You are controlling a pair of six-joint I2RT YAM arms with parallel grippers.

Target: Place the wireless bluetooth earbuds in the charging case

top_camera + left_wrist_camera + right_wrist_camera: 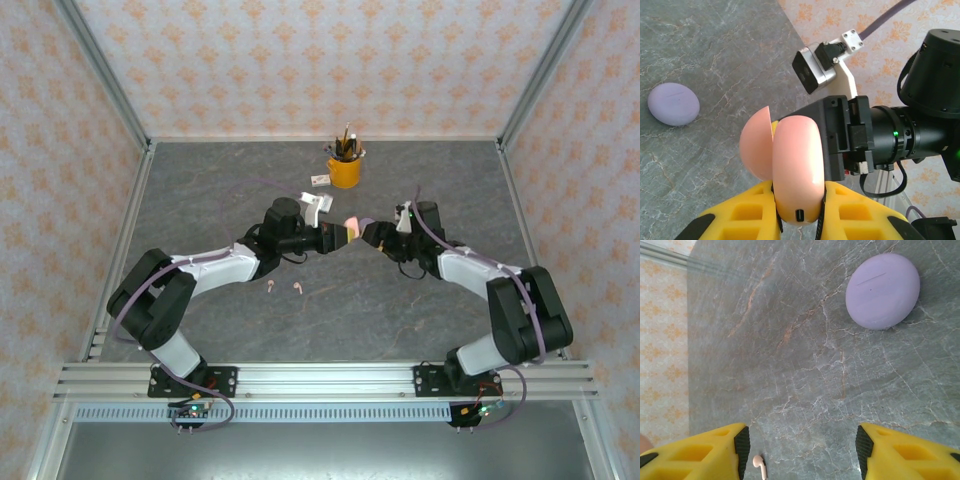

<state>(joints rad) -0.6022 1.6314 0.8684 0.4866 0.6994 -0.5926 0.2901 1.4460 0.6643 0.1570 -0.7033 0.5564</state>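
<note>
My left hand (pixel 799 214) grasps the pink charging case (pixel 796 160), lid ajar, held up so my released right hand (pixel 800 447) can load an earbud (pixel 759 466).

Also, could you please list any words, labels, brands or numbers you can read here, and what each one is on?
No text can be read.
pink charging case: plain shell with a port, no lettering.
lilac case: a thin line and a dot, no lettering.
small white item beside the yellow cup: any print is too small to read.
</note>
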